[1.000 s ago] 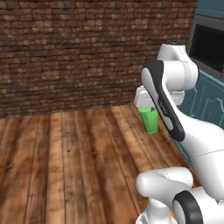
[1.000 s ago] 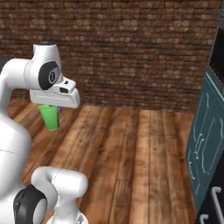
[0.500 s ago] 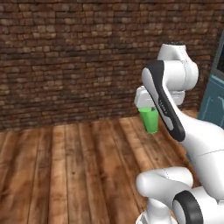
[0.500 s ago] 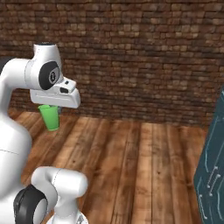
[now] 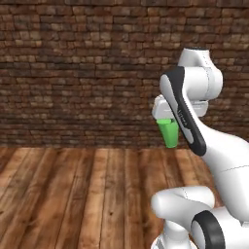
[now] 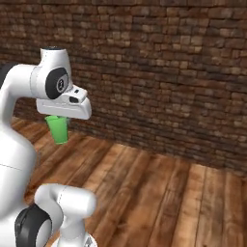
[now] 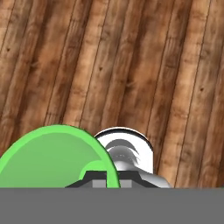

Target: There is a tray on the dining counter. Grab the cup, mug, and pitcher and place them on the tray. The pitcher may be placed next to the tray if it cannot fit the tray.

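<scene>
The gripper (image 7: 107, 178) is clamping its fingers on the rim of the green cup (image 5: 169, 132), which is hanging upright beneath the hand, lifted well clear of the wooden plank floor (image 5: 73, 194). Seen from the hand, the cup (image 7: 52, 157) is sitting close against the fingertips, with the floor (image 7: 131, 65) lying beyond it. Farther off, behind the cup, a dark brick wall (image 6: 169, 72) is standing across the back of the room.

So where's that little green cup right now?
The cup hangs in the claw, up in the air above the wooden floor, with the brick wall behind it.
</scene>
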